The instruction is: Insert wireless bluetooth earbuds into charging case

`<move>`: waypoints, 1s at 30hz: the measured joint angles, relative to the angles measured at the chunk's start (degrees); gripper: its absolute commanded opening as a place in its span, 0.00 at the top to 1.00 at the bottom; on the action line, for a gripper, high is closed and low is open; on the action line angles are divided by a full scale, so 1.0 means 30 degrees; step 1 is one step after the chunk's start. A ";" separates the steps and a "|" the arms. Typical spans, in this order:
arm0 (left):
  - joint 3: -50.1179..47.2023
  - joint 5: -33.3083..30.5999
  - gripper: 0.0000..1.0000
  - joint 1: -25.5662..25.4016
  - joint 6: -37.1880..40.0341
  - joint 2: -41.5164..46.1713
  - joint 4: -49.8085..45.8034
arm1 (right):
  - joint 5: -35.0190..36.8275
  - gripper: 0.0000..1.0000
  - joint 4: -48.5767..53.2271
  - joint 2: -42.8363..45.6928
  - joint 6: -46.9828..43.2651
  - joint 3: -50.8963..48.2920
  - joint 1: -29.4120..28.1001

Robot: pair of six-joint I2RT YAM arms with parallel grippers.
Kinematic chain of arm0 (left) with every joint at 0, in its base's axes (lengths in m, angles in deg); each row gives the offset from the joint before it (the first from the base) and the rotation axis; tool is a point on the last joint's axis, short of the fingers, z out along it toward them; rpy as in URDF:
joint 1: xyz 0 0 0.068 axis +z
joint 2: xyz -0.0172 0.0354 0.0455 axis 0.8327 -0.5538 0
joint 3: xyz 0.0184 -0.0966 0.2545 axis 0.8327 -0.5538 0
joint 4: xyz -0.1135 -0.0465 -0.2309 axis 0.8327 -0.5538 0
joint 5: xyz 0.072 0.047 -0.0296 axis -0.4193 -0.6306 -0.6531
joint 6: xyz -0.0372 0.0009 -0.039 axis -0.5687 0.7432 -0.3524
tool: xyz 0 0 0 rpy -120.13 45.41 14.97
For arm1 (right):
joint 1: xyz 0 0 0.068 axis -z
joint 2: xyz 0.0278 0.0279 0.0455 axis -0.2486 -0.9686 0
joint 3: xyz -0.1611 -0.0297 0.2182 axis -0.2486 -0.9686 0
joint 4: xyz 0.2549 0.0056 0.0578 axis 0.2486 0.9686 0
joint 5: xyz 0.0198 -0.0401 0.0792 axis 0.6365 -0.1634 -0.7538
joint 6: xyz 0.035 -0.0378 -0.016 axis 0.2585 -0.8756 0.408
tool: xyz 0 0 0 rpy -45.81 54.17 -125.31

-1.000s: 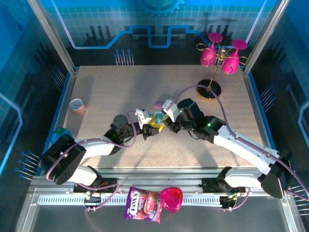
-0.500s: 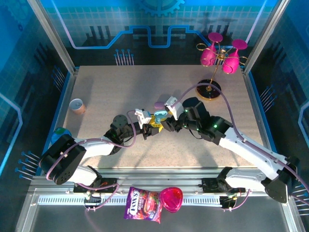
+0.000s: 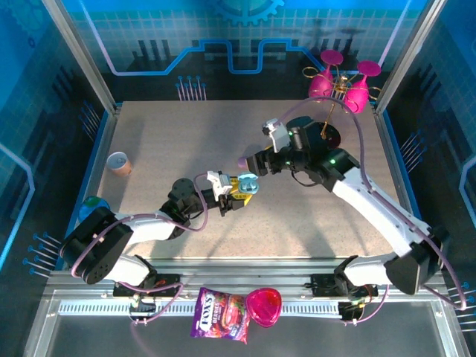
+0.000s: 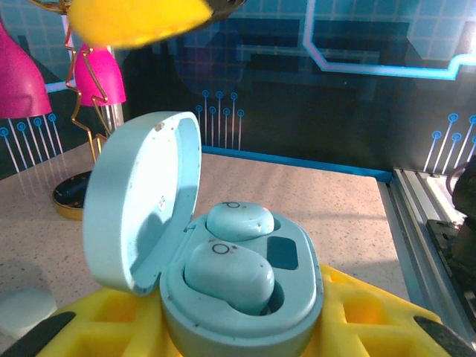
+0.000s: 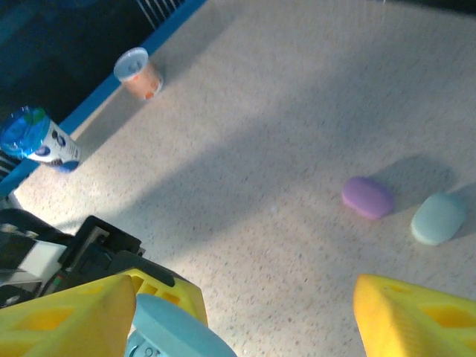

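**Right arm has pulled back from the open charging case**

The left fingers (image 4: 372,297) are closed on the light blue charging case (image 4: 245,316), which they hold high above the middle of the tabletop (image 3: 171,134). The lid (image 4: 141,201) of the case stands open and upright. Two pale blue earbuds (image 4: 238,221) sit inside the case, one behind the other, each in its own hollow.

One second ago the right fingers (image 5: 405,316) were almost closed and pressed against the case, next to the left ones. Now the right arm has lifted and moved away toward the back right, and its fingers are wide open with nothing between them. The left arm and the case have stayed at nearly the same place.

A closed purple case (image 5: 367,197) and a pale mint case (image 5: 439,218) lie side by side on the tabletop, near the right fingers. A small cup (image 5: 137,72) stands at the left edge, well apart from the arms.
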 measured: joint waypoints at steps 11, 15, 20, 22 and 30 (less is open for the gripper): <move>-0.0102 -0.0102 0.81 0.0000 0.0051 0.0415 0.0175 | -0.1785 0.23 0.1792 0.0430 0.0109 -0.1005 0.0000; -0.0102 -0.0240 0.81 0.0000 0.0058 0.0539 0.0197 | -0.2557 0.23 0.1559 0.1180 0.0350 -0.1770 0.0109; -0.0102 -0.0240 0.81 0.0000 0.0051 0.0539 0.0277 | -0.4138 0.24 0.0554 0.2098 0.1370 -0.2943 0.0867; -0.0102 -0.0240 0.82 0.0000 0.0051 0.0539 0.0350 | -0.4976 0.24 -0.0066 0.2375 0.2229 -0.3395 0.1479; -0.0102 -0.0583 0.81 0.0000 0.0058 0.0539 0.1559 | -0.9938 0.26 -0.6113 0.3417 0.9981 -0.7563 0.4160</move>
